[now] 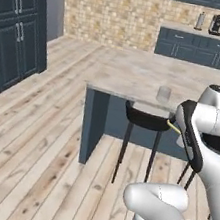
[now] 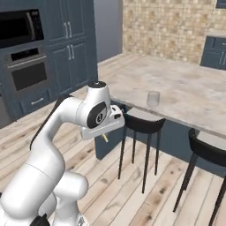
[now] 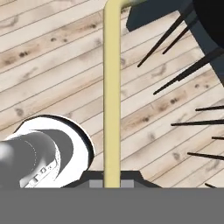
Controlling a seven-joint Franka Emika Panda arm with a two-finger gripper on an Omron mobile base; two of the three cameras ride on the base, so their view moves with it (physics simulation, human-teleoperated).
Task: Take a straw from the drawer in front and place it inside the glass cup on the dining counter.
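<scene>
In the hand view my gripper [image 3: 112,183] is shut on the straw [image 3: 112,96], a pale yellow stick that runs straight up from the fingers and bends at its far end. It points down at the wood floor. A short yellow piece of the straw [image 1: 172,126] pokes out beside the hand, left of the arm; in the right base view the straw [image 2: 105,138] hangs under the hand. The glass cup [image 1: 164,94] [image 2: 152,99] stands upright near the front edge of the dining counter [image 1: 128,74] [image 2: 190,88], ahead of the hand and lower. The drawer is out of view.
Two black stools [image 1: 146,119] [image 2: 143,121] [image 2: 207,150] stand under the counter's near edge, close to the hand. Tall dark cabinets [image 1: 14,30] with a wall oven [image 2: 26,66] line the left. The wall counter [image 1: 206,33] with a coffee machine [image 1: 217,24] lies far behind.
</scene>
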